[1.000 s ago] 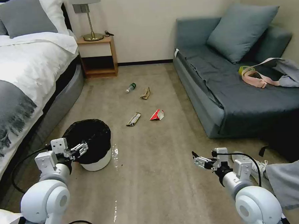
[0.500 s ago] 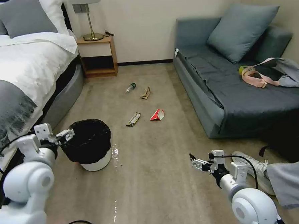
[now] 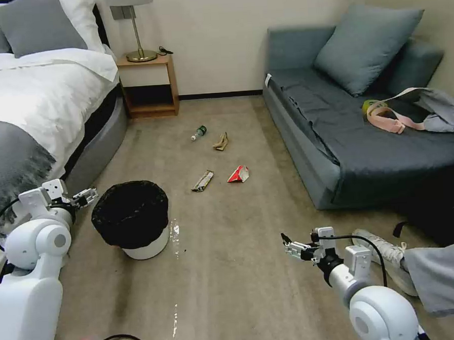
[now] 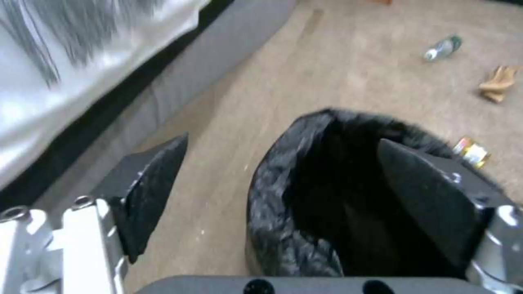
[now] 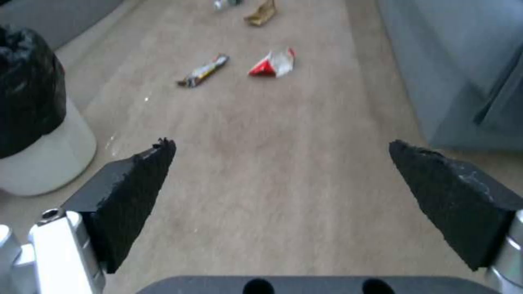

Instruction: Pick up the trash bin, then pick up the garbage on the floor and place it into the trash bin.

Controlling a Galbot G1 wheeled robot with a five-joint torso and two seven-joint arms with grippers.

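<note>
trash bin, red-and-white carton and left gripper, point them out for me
trash bin (image 3: 151,248), head view, white wall below the bag
red-and-white carton (image 3: 238,174), head view, its middle
left gripper (image 3: 90,194), head view, between its fingertips

Your left gripper (image 3: 88,195) has swung left off the bin (image 3: 133,215) rim, now beside it; your right gripper (image 3: 290,245) has eased slightly nearer and left.
</note>
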